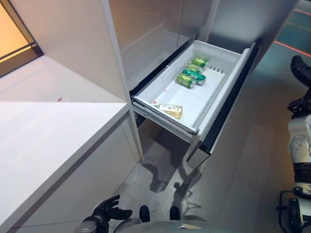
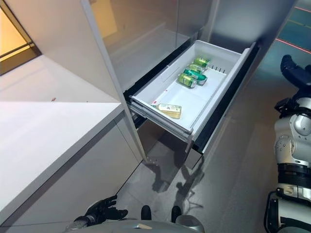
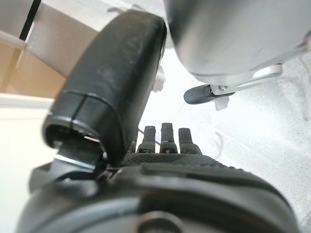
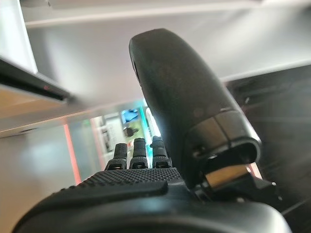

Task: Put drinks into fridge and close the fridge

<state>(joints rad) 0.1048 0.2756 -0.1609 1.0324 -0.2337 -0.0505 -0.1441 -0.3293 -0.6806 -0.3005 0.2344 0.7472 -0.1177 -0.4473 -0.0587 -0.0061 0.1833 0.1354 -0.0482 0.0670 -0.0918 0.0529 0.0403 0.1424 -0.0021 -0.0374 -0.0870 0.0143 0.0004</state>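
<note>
Several drinks in pulled-out fridge drawer, left hand open low, right hand open.

Glossy white, seemingly plastic fridge drawer

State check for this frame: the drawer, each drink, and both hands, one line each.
Fridge drawer: pulled fully open.
Green cans: lying on their sides inside the drawer, at its far end.
Yellow drink: lying flat at the drawer's near end.
Left hand: open, empty, hanging low.
Right hand: open, empty.
</note>
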